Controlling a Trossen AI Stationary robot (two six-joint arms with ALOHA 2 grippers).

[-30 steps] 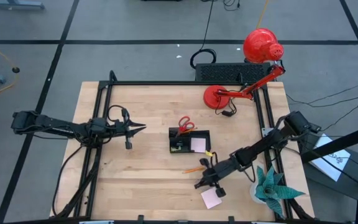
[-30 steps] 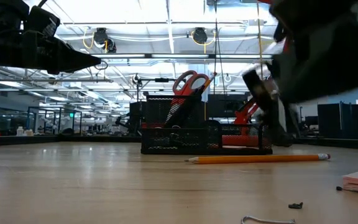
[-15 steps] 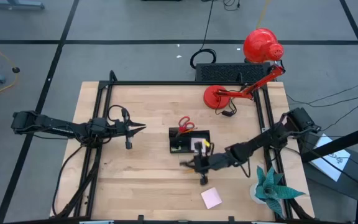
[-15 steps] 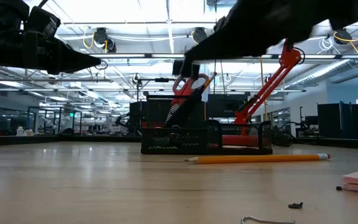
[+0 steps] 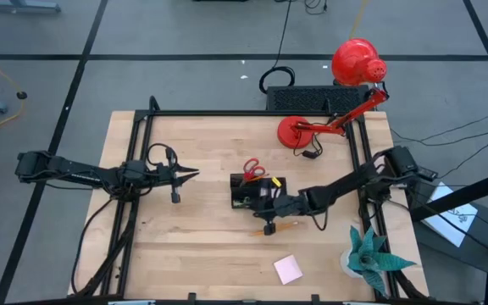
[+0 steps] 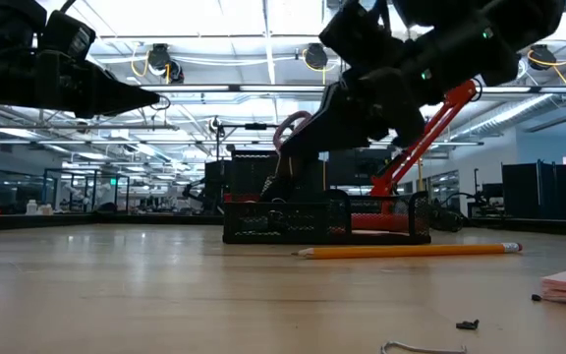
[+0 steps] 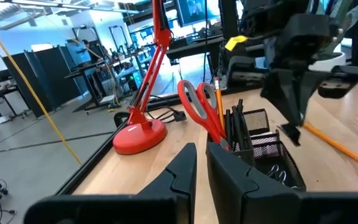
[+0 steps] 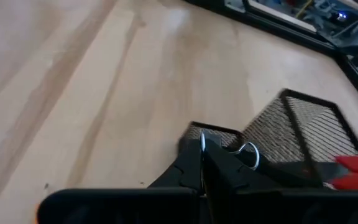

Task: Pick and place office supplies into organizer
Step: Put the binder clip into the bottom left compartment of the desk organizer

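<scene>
I work in a large open lab: taped grey floor (image 5: 185,34), ceiling strip lights (image 6: 263,44), equipment racks (image 6: 86,187) behind

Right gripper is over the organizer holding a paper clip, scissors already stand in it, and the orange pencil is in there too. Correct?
Not quite: one orange pencil is in the organizer, but another lies on the table beside it, as the low view shows. The clip is a black binder clip, not a paper clip. The rest stands: right gripper, scissors.

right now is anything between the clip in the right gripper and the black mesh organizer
Nothing visible is. The right gripper, shut on the small black binder clip, hovers just above the black mesh organizer with only air between. The red-handled scissors stand in another compartment, off to the side. The left gripper waits far off.
</scene>
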